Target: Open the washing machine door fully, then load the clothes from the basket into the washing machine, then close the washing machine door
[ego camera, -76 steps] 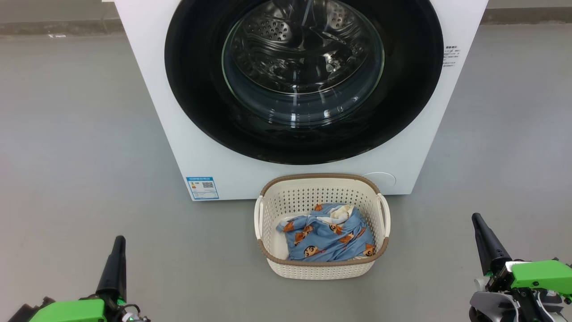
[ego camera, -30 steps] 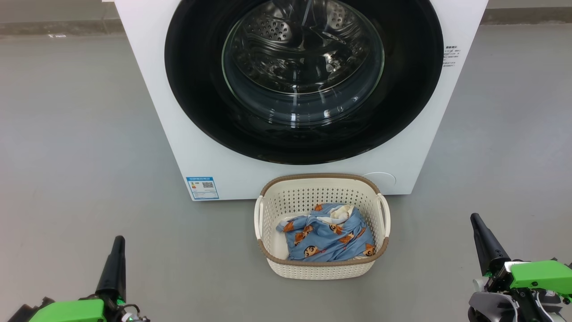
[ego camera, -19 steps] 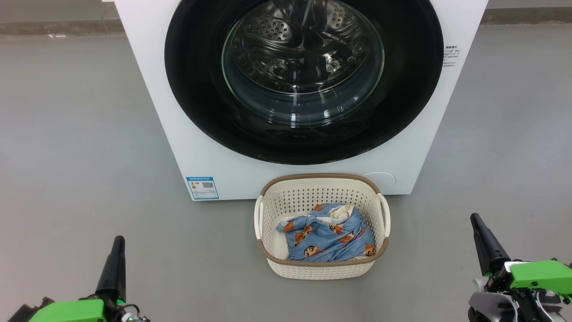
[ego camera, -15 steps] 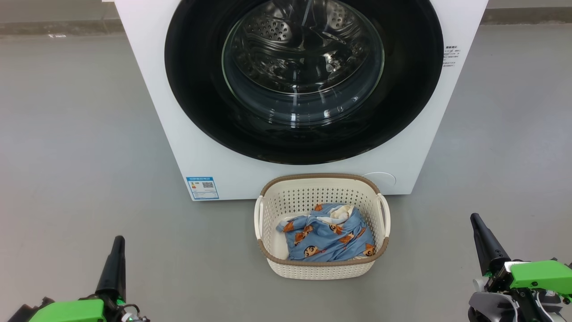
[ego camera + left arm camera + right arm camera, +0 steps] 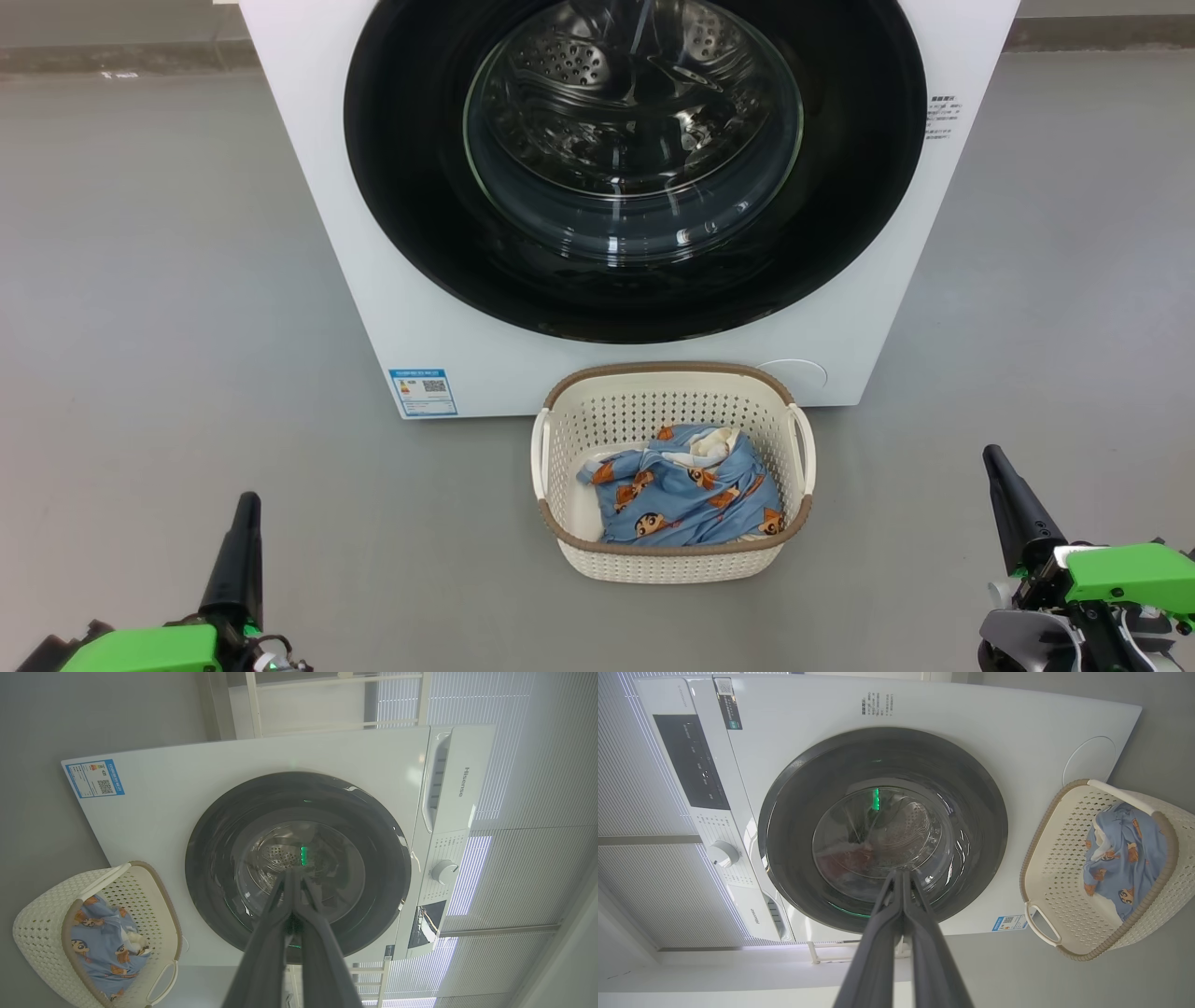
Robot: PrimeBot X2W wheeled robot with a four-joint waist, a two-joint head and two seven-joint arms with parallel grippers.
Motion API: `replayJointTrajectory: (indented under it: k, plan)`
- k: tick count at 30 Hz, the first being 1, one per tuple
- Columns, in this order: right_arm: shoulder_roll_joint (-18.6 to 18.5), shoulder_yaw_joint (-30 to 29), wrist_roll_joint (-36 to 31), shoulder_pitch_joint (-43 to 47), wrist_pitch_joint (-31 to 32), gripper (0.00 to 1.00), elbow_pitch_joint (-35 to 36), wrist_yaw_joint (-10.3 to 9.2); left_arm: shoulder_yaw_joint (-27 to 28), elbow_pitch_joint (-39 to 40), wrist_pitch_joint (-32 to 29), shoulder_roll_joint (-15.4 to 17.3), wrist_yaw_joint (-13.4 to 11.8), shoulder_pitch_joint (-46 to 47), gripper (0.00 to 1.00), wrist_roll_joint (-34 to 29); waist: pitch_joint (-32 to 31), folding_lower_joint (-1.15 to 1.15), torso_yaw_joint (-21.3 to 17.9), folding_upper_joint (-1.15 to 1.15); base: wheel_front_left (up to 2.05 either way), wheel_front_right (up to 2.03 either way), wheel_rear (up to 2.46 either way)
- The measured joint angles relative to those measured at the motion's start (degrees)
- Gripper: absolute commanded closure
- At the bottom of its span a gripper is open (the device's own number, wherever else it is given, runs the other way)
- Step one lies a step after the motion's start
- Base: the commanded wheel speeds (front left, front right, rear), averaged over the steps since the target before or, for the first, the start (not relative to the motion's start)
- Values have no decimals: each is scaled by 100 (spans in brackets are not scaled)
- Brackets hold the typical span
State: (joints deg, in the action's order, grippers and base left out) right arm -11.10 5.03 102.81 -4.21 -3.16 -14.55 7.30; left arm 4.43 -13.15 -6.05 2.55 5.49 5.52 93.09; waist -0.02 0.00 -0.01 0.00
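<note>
White and boxy, the washing machine stands on the grey floor straight ahead of me. Its door is shut flat against the front, a black rim around clear glass, with the steel drum showing through. Just in front of the machine sits the basket, cream plastic with a brown rim. The clothes lie bunched inside it, blue with orange faces. My left gripper hangs low at my left, fingers pressed together, holding nothing. My right gripper is low at my right, likewise closed and empty. Both are well apart from the basket.
</note>
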Motion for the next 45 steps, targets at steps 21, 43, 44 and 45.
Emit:
replayJointTrajectory:
  k: [21,43,44,45]
  plan:
    - [-9,5,0,0,-3,100,1,0,3,0,0,-1,0,0,100,-1,0,0,0,0,0,0,0]
    - [-13,9,0,0,-4,100,2,0,5,0,-1,-2,0,0,100,-1,0,0,0,0,0,0,0]
    - [-13,9,0,0,-4,100,2,0,5,0,-1,-2,0,0,100,-1,0,0,0,0,0,0,0]
    - [-13,9,0,0,-4,100,2,0,5,0,-1,-2,0,0,100,-1,0,0,0,0,0,0,0]
